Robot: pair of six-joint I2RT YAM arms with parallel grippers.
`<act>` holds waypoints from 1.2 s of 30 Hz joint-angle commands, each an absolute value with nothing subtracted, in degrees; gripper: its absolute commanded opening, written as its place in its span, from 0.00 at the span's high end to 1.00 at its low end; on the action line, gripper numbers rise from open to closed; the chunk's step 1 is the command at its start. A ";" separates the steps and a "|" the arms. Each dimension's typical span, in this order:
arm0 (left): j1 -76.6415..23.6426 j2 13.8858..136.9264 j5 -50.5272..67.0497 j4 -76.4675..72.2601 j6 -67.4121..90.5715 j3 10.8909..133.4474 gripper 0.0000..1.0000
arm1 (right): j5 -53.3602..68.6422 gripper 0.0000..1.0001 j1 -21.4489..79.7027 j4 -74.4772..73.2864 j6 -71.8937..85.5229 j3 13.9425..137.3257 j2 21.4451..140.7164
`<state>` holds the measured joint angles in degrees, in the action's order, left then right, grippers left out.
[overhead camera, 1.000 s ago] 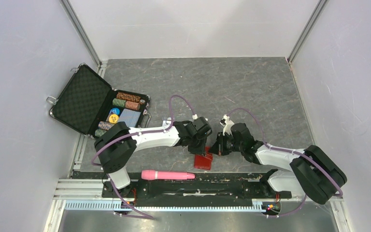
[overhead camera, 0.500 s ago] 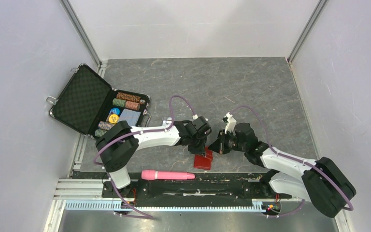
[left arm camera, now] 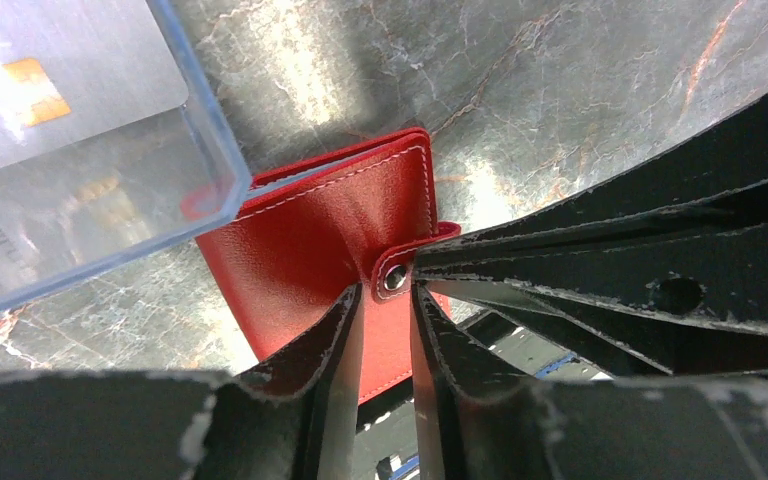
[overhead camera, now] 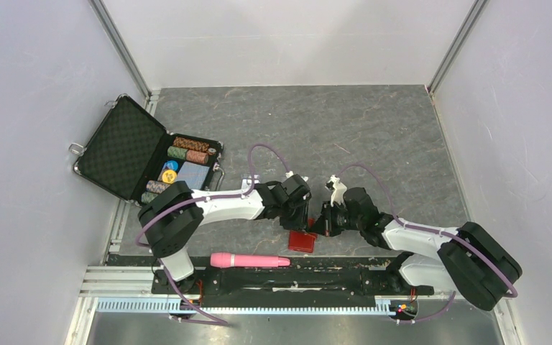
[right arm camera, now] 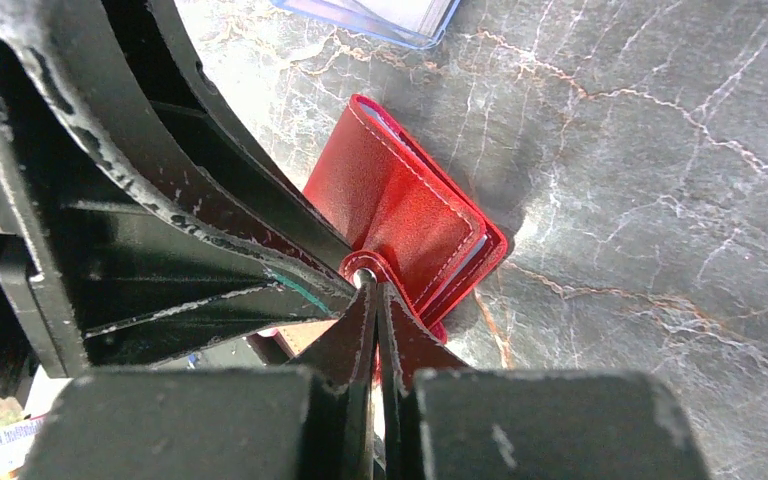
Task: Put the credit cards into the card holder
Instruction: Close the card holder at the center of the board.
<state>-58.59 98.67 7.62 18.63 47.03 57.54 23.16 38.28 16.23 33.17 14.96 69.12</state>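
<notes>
Robot's left gripper (left arm camera: pixel 385 292) has just cracked open astride snap tab (left arm camera: pixel 393 277) of small red leather folding card holder (left arm camera: pixel 310 230), gripping nothing; right gripper (right arm camera: pixel 372 288), pinched shut, tips at same tab. Holder lies folded betw. arms, not yet open. Grey-blue credit cards (left arm camera: pixel 50 70) sit in clear plastic case (left arm camera: pixel 205 140); black briefcase (overhead camera: pixel 122 147) holds poker chips (overhead camera: pixel 190 149).
</notes>
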 commanded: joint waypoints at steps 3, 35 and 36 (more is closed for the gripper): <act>-56.97 95.18 7.65 15.01 47.63 52.72 0.70 | 21.30 1.00 38.85 16.06 32.12 15.73 69.65; -55.63 99.95 13.48 9.62 44.74 54.58 0.86 | 21.98 1.00 39.07 16.39 32.47 16.04 69.35; -55.63 99.93 13.32 9.81 44.74 54.58 0.91 | 21.99 1.00 39.11 16.26 32.50 16.03 69.27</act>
<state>-55.57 98.17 13.17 11.62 46.96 53.49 23.03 38.54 16.36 33.19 14.98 69.12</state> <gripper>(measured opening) 0.156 0.004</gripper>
